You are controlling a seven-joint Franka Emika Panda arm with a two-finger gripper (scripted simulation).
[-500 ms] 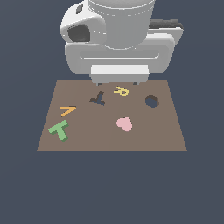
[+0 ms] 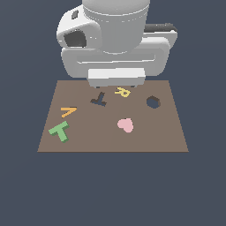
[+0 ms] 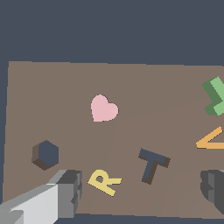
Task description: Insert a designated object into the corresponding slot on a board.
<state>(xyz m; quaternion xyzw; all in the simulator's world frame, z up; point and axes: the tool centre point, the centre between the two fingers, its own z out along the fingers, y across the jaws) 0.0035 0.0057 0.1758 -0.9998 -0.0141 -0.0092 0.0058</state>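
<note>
Plainly seen from the exterior view: green T block (image 2: 60, 131) lying flat near the board's (image 2: 176, 132) edge on the exterior view's left, just below the orange V piece (image 2: 68, 111). Dark T slot (image 2: 99, 99) well apart from it, toward the board's middle, beside the yellow R (image 2: 122, 92); pink heart (image 2: 126, 125) and hexagonal hole (image 2: 153, 102) further to the exterior view's right. Arm body looming over the far edge, hiding the pincer itself here.

Next, the wrist view: 2 fingers (image 3: 65, 192) spread wide with nothing between them — pincer (image 3: 142, 190) empty, poised roughly above the slot (image 3: 152, 165) rather than above the block (image 3: 215, 96), of which only part shows at the frame's rim. V piece (image 3: 211, 139) close beside the block.

Risks, judged from this layout: a descent from this spot would close on nothing, or on the R (image 3: 104, 181). V piece close enough to be nudged or pinched along with the block. A flat, thin block — easy to slip from the fingers or tilt in the grip. Block and slot appear turned differently, so skipping a wrist rotation would jam the T on the slot's rim.
</note>
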